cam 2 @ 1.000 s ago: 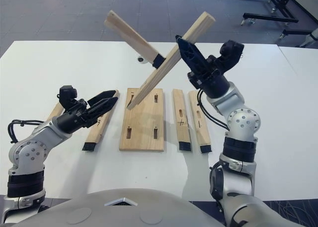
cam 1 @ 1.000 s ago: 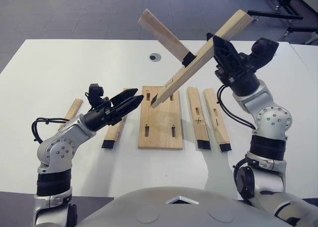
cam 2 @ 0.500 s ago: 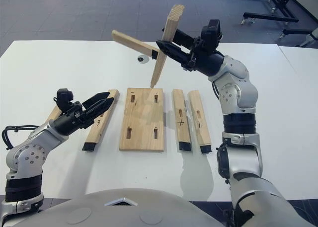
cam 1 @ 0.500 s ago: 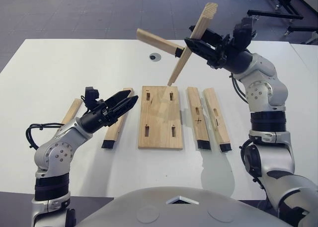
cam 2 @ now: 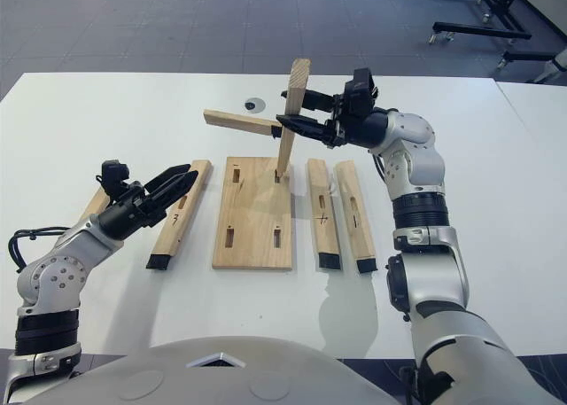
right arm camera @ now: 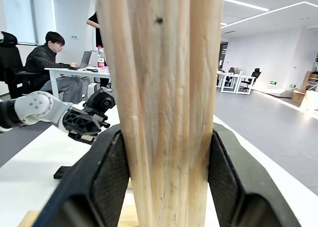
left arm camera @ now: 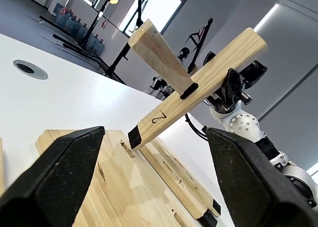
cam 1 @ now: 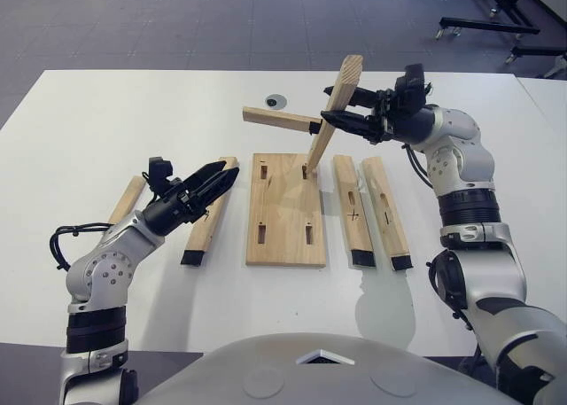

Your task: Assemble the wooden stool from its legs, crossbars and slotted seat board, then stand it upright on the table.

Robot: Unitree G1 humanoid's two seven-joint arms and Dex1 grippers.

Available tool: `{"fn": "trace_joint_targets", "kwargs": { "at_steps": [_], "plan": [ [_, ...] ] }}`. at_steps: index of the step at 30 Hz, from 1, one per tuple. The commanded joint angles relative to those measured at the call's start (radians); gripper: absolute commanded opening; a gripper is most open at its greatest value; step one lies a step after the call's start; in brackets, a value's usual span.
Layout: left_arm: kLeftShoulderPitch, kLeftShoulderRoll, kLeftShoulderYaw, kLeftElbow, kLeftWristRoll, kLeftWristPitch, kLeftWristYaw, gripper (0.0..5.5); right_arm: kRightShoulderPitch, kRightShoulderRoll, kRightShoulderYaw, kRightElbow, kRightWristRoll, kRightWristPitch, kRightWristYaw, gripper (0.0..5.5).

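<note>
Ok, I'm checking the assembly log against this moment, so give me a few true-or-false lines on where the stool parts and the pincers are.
1. The right pincer grips a tilted leg with a crossbar joined to it. True.
2. Two loose legs lie flat to the right of the seat board. True.
3. The seat board stands upright. False: it lies flat on the table.
4. The left pincer is shut on a leg. False: it is open and empty, by a fourth leg lying left of the board.
5. The tilted leg hangs over the table's left edge. False: its lower end is at the board's far right slot.
</note>
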Motion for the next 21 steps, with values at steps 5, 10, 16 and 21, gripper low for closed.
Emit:
{"fn": "trace_joint_targets", "kwargs": {
  "at_steps": [5,10,16,21],
  "plan": [
    [-0.046,0.001,0.024,0.028,-0.007,-0.006,-0.011,3.75,-0.019,0.012,-0.013,0.027,-0.005,-0.016,0.046,2.06],
    [-0.063,0.018,0.034,0.039,-0.012,0.003,-0.022,3.75,-0.011,0.017,-0.015,0.085,-0.034,-0.065,0.053,2.06],
    [-0.073,0.021,0.03,0.042,-0.006,0.007,-0.025,3.75,-0.042,0.039,-0.009,0.173,-0.079,-0.174,0.046,2.06],
    [-0.076,0.017,0.03,0.045,-0.003,0.004,-0.02,3.75,-0.056,0.027,0.002,0.19,-0.061,-0.094,0.102,2.06]
  ]
}}
